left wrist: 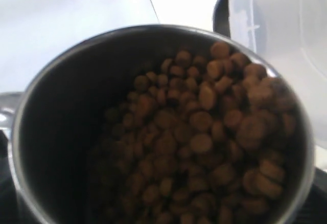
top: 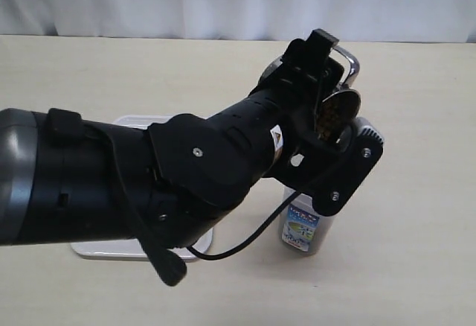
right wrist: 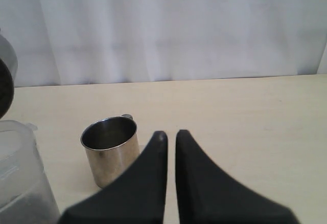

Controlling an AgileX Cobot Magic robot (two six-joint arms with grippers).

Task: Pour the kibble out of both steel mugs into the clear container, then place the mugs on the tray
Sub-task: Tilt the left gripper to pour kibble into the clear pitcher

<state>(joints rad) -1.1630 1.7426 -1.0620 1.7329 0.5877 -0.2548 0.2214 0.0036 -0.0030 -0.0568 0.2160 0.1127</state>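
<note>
In the exterior view the left gripper (top: 318,69) is seen clamped around a tilted steel mug (top: 349,101), which is held in the air directly above the clear container (top: 301,225). The container's blue-and-white label is turned to the camera. Much of the white tray (top: 104,250) is hidden behind the arm, to the left of the container. What is barely glimpsed there is laid open in the left wrist view: the mug is filled with brown kibble (left wrist: 204,142), heaped toward the lip nearest the container's translucent rim. Whether any pellets already lie in the container cannot be told. Only in the right wrist view is the second steel mug (right wrist: 110,150) shown whole, standing upright on the table (right wrist: 245,111) near the container but apart from it, with bare steel seen inside. In that view the right gripper (right wrist: 170,134) is shown with its fingers drawn almost together, a thin slit left between them and nothing held, before a white curtain (right wrist: 179,24)
</note>
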